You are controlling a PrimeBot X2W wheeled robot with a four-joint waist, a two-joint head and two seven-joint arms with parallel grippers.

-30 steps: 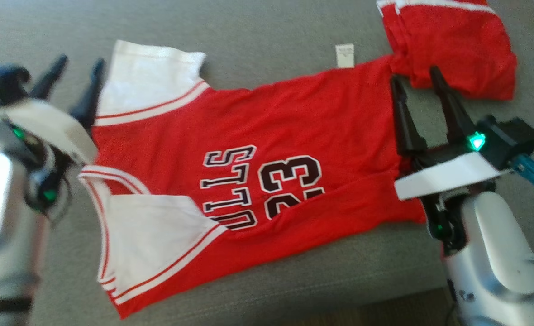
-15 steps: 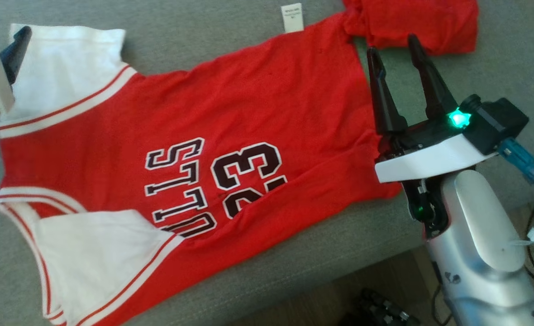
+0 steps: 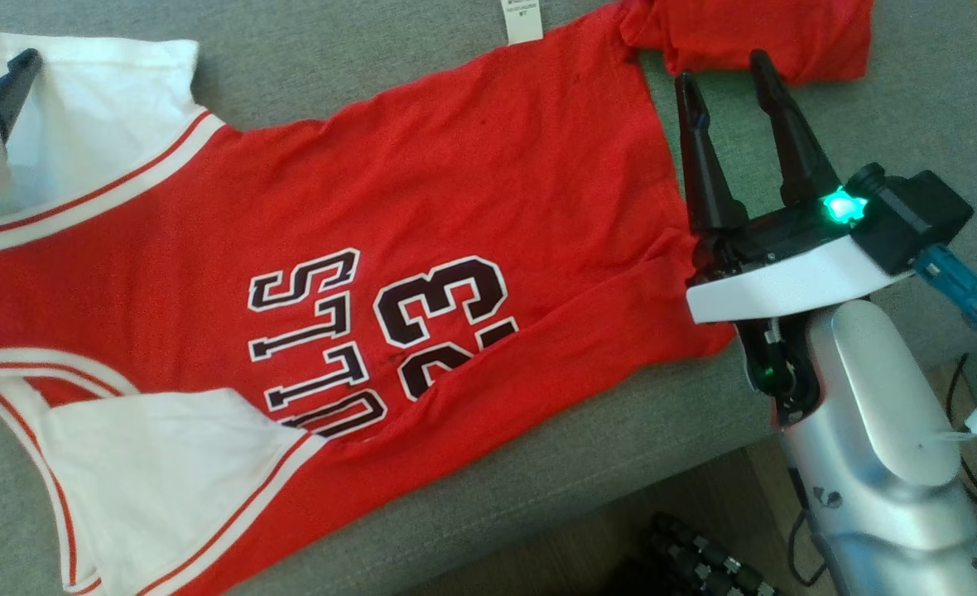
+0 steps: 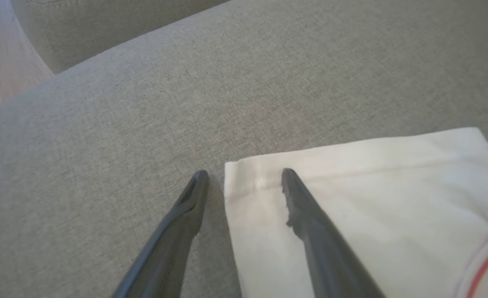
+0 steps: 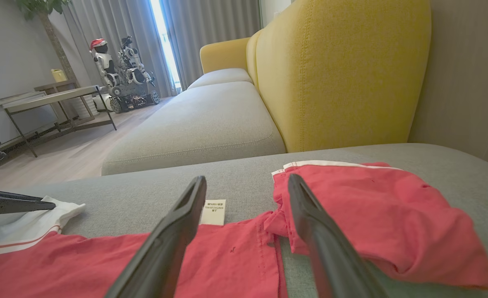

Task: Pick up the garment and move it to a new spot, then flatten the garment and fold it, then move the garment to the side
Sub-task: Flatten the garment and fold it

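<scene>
Hard to read the jersey (image 3: pixel 455 207) lettering in full (a fold eats part of it), plus its collar end is cut off at the frame edge. Left gripper (image 4: pixel 245 171) spread wide, empty, straddling the jersey's white sleeve corner. Right gripper (image 3: pixel 723 68) just as wide, holding nothing, just off the jersey's hem beside a bunched red piece (image 3: pixel 753 33). Spread out on a grey cushion (image 3: pixel 911 99), yellow sofa back (image 5: pixel 343 70) beyond the jersey.

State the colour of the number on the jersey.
Black, outlined in white; the number shows best in the head view.
</scene>
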